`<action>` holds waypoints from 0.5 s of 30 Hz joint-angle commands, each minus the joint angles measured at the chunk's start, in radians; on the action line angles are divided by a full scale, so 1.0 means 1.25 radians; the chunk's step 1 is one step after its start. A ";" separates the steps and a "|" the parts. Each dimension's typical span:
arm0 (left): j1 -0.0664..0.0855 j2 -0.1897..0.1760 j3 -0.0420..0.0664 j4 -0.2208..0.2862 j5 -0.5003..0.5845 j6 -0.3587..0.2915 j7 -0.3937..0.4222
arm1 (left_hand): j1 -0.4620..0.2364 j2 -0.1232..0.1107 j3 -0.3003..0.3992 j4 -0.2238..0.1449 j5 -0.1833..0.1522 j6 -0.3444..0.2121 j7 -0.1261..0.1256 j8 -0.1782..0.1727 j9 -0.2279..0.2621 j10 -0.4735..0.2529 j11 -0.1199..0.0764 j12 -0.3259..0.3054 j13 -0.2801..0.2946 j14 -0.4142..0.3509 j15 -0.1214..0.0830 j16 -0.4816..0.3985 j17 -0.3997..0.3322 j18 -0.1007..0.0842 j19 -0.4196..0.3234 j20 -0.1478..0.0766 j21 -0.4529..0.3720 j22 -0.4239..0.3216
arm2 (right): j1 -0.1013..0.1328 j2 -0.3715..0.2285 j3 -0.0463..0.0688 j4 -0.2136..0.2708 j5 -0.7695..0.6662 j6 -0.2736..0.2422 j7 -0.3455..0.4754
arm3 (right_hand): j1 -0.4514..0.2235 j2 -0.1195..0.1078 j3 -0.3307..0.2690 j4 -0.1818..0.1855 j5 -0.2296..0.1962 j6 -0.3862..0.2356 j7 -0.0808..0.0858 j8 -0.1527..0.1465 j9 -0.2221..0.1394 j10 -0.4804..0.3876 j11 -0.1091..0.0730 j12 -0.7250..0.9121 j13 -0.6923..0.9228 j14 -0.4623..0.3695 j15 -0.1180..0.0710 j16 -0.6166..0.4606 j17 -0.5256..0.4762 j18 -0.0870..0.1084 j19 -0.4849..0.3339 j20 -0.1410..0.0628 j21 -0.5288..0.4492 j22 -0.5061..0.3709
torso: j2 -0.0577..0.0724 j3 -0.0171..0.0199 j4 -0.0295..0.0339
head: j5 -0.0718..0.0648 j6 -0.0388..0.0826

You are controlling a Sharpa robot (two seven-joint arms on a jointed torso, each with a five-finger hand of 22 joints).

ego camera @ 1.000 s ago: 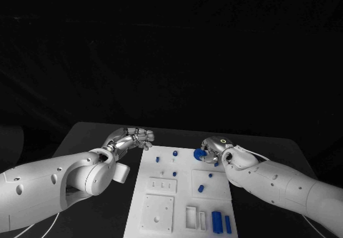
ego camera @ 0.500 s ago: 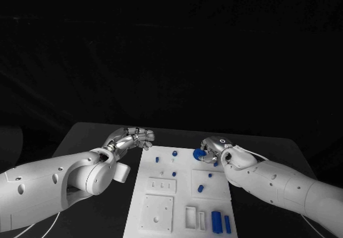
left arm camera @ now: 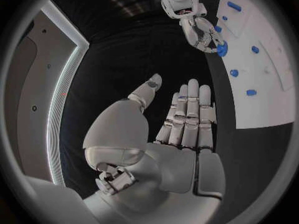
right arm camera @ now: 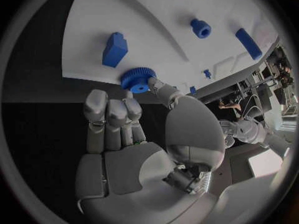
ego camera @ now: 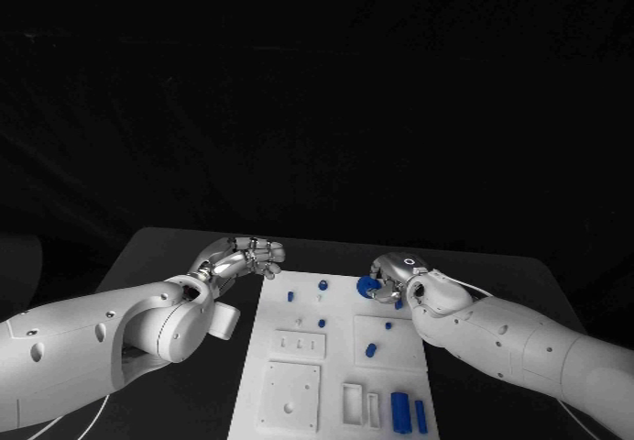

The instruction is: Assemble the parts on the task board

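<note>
**A:** Since the next move hangs on the blue gear (ego camera: 368, 285), where do we have it rel. to the right hand (ego camera: 392, 278)?

**B:** We see it at the far edge of the task board (ego camera: 293, 353), right-hand side, directly at that hand's fingertips. In the right wrist view the gear (right arm camera: 137, 79) sits just past the fingertips (right arm camera: 118, 107), thumb tip touching its toothed rim. It's a disc, so no long axis to speak of; face looks roughly flat to the board, but we can't tell if it's seated or lifted.

**A:** Grip state?

**B:** Thumb and at least one finger closed on the rim, as we read it – left wrist view shows the right hand (left arm camera: 201, 35) pinching the gear (left arm camera: 222, 48) from the far side. So grasping, not released.

**A:** Left hand (ego camera: 251, 256)?

**B:** Off the board's far-left corner, over the black table (ego camera: 158, 252), holding nothing. Fingers straight and side by side in its own view (left arm camera: 187, 119), thumb apart – relaxed, not clenched. Well apart from the gear, so right hand is the nearer by far.

**A:** Other parts?

**B:** Small blue pegs mid-board, blue blocks (ego camera: 400, 404) near the close edge. Not touched.

**A:** Our call: right hand places the gear, left stays clear.
</note>
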 commanded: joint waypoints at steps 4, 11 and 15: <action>0.001 0.001 0.001 0.003 -0.004 0.005 0.005 | 0.002 -0.001 -0.005 0.000 0.003 0.002 0.002 -0.005 -0.001 -0.003 -0.001 -0.003 -0.001 0.003 0.002 -0.005 0.001 0.014 -0.004 0.002 -0.005 -0.001 | -0.009 0.006 -0.005 0.007 -0.065 0.048 -0.030 | 0.014 -0.001 0.006 -0.008 -0.004 0.044 0.009 0.010 0.006 0.009 -0.007 0.005 0.002 0.003 -0.007 -0.006 0.002 0.085 -0.001 0.004 0.006 0.014 | 0.000 0.0011 -0.0002 | -0.001 0.005; 0.001 0.002 0.001 0.003 -0.004 0.001 0.004 | 0.002 -0.001 -0.004 0.000 0.003 0.002 0.002 -0.005 -0.001 -0.003 -0.001 -0.003 -0.001 0.003 0.002 -0.005 0.002 0.014 -0.004 0.002 -0.005 -0.001 | -0.009 0.007 -0.013 0.010 -0.102 0.044 -0.034 | 0.033 -0.002 0.018 -0.024 -0.005 0.061 0.003 0.017 0.012 0.024 -0.012 0.011 0.007 0.005 -0.012 -0.007 0.005 0.085 -0.001 0.008 0.011 0.015 | -0.001 0.0008 0.0000 | -0.002 0.013; 0.001 0.002 0.001 0.004 -0.004 0.001 0.005 | 0.003 -0.001 -0.004 0.000 0.003 0.002 0.002 -0.005 -0.001 -0.003 -0.001 -0.004 -0.001 0.003 0.002 -0.005 0.002 0.014 -0.004 0.002 -0.004 -0.001 | -0.009 0.005 -0.014 0.019 -0.106 0.018 -0.042 | 0.033 0.000 0.022 -0.023 -0.005 0.065 0.002 0.019 0.013 0.031 -0.013 0.017 0.011 0.006 -0.012 -0.007 0.006 0.085 0.000 0.010 0.012 0.014 | -0.001 0.0014 -0.0013 | -0.001 0.017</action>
